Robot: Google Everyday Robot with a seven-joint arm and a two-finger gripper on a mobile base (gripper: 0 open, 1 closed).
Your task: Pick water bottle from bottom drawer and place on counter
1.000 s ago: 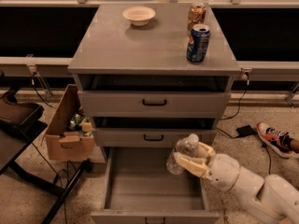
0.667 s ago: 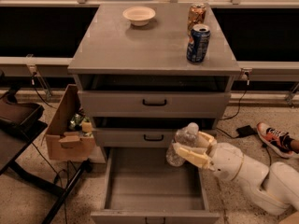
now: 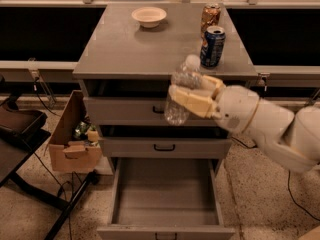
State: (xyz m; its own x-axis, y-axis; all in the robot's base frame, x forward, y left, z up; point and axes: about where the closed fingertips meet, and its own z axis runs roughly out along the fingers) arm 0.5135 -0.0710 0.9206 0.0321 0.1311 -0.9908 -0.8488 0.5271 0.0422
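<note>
one water bottle (image 3: 183, 78) is clamped in my gripper (image 3: 190, 91), its tan fingers (image 3: 192, 103) closed across the middle of the clear body. the bottle leans a little, white cap up and to the right, base down and to the left. it hangs in the air in front of the cabinet, its base across the face of the top drawer (image 3: 125, 111) and its cap level with the front edge of the counter (image 3: 140, 46). i cannot tell whether the cap is over the counter or just short of it. my white arm (image 3: 265, 126) reaches in from the right.

below the bottle, the bottom drawer (image 3: 165, 196) stands pulled well out toward the camera, its grey floor showing. the middle drawer (image 3: 200, 148) above it is shut, dark handle at its centre.

on the counter a pale bowl (image 3: 149, 16) sits near the back, left of centre. an orange-brown can (image 3: 210, 15) stands at the back right, and a blue can (image 3: 212, 46) stands just in front of it, near the right edge and close to the bottle's cap.

left of the cabinet, an open cardboard box (image 3: 67, 149) rests on the speckled floor (image 3: 260, 204) with small things inside.
</note>
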